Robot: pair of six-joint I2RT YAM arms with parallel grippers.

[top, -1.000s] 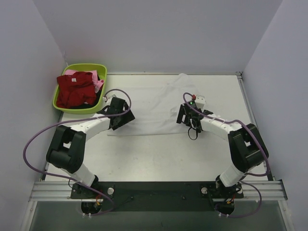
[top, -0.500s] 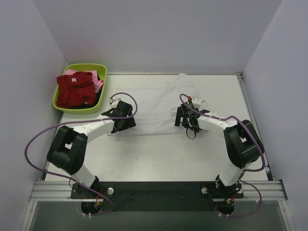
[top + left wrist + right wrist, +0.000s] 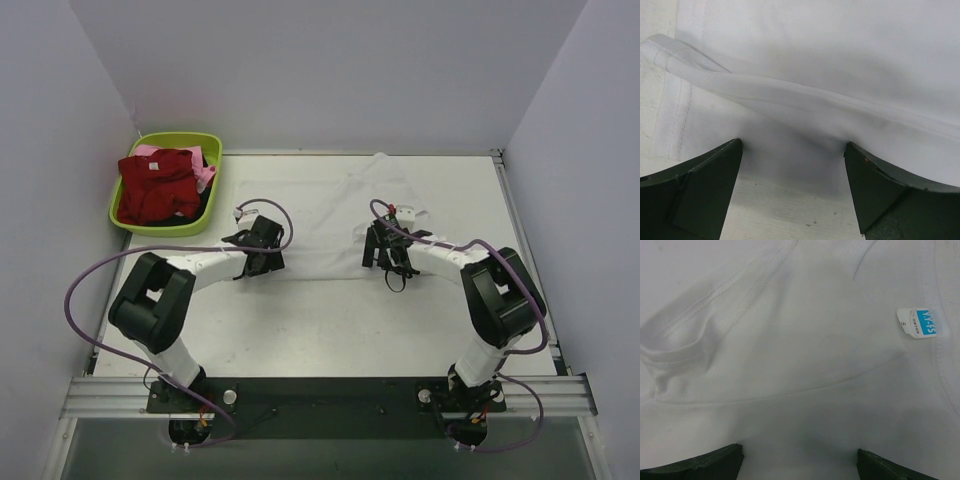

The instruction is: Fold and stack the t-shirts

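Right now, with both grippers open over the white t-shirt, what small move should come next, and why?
Probably ease the left gripper forward and close it on the raised fold of the white t-shirt: its open jaws stand just short of that fold, holding nothing. The right gripper is open too.

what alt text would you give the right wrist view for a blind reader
A white t-shirt fills the frame, seen close from above, with a small blue and white neck label at upper right and a stitched sleeve fold at left. The right pincer is open, its two dark fingertips wide apart at the bottom edge, holding nothing.
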